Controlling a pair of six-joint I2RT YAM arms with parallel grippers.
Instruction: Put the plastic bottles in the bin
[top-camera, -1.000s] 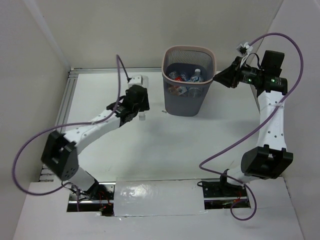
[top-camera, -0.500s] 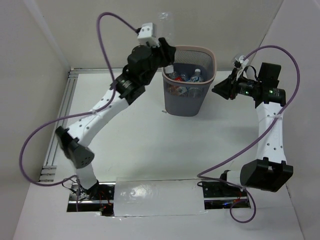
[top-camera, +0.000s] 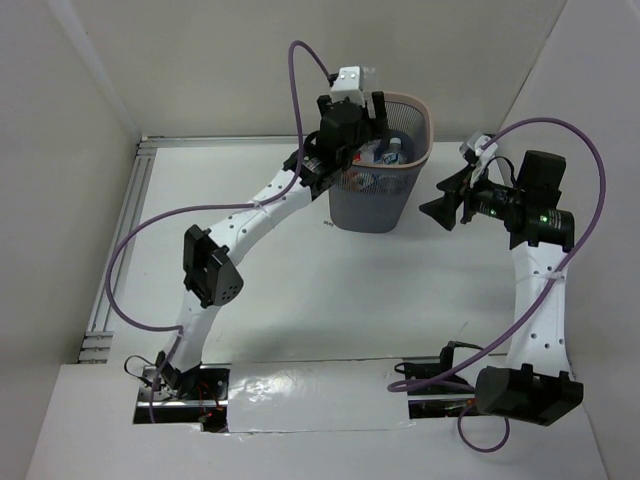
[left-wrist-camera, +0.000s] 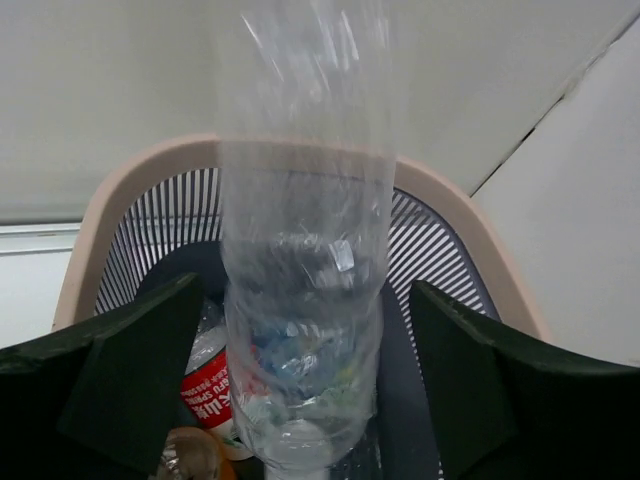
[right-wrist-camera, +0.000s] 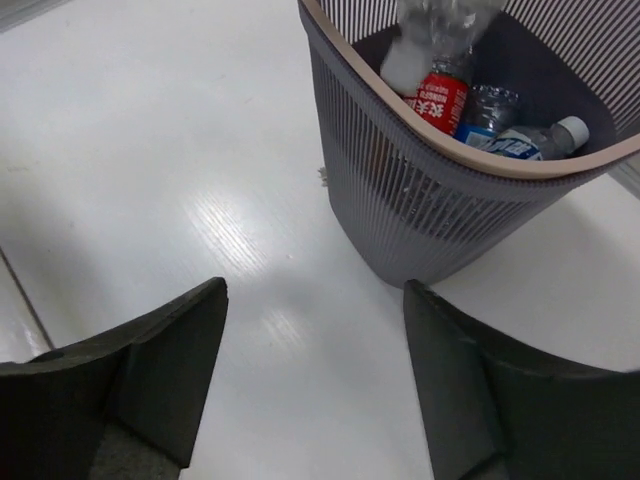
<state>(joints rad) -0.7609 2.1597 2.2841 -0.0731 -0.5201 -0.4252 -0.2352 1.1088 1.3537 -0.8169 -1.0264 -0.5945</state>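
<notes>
The bin (top-camera: 372, 205), dark grey mesh with a pale pink rim (left-wrist-camera: 128, 172), stands at the back centre of the table. My left gripper (top-camera: 366, 108) hangs over its left rim, jaws wide open. A clear unlabelled bottle (left-wrist-camera: 302, 250) stands neck down between the fingers with a gap on each side, its lower end inside the bin. Below it lie a red-labelled bottle (left-wrist-camera: 208, 388) and an orange one (left-wrist-camera: 196, 462). The right wrist view shows the red-labelled bottle (right-wrist-camera: 440, 102) and a blue-labelled one (right-wrist-camera: 522, 146) inside. My right gripper (top-camera: 438, 202) is open and empty, right of the bin.
White walls enclose the table on the left, back and right. A metal rail (top-camera: 118, 235) runs along the table's left edge. Purple cables (top-camera: 300, 70) loop above both arms. Bare white tabletop (right-wrist-camera: 180, 150) lies in front of the bin.
My left arm swung up from the table left of the bin to above its rim, carrying the clear bottle, and its jaws opened. My right gripper opened and backed slightly away from the bin.
</notes>
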